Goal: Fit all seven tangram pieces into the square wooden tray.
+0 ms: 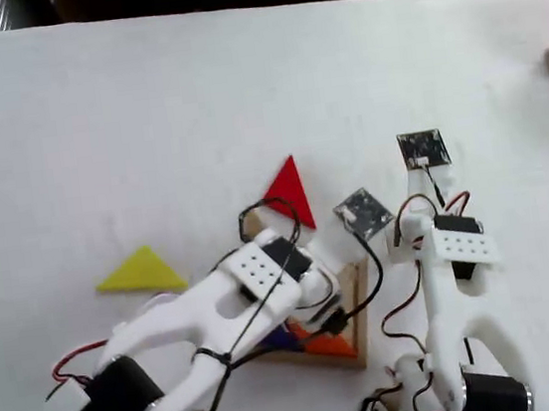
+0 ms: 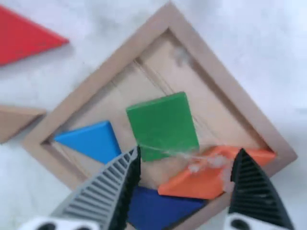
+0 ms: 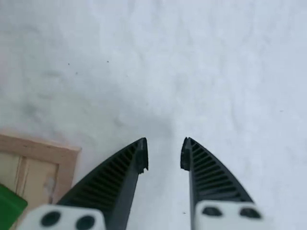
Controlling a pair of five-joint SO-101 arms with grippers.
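A yellow triangle [image 1: 140, 272] lies on the white tabletop [image 1: 143, 111], well apart from the left tool [image 2: 188, 153] on its outer side. That tool is spread wide over the square wooden tray [image 2: 211, 72], grasping nothing. A green square [image 2: 163, 124] lies just ahead of its tips. A light blue triangle [image 2: 91, 141] lies beside one finger, with an orange piece [image 2: 206, 179] and a dark blue piece [image 2: 158, 208] between the fingers. A red triangle [image 1: 290, 192] lies beyond the tray. The right tool [image 3: 163, 153] is parted a little and empty over bare tabletop, with the tray's corner just beside it.
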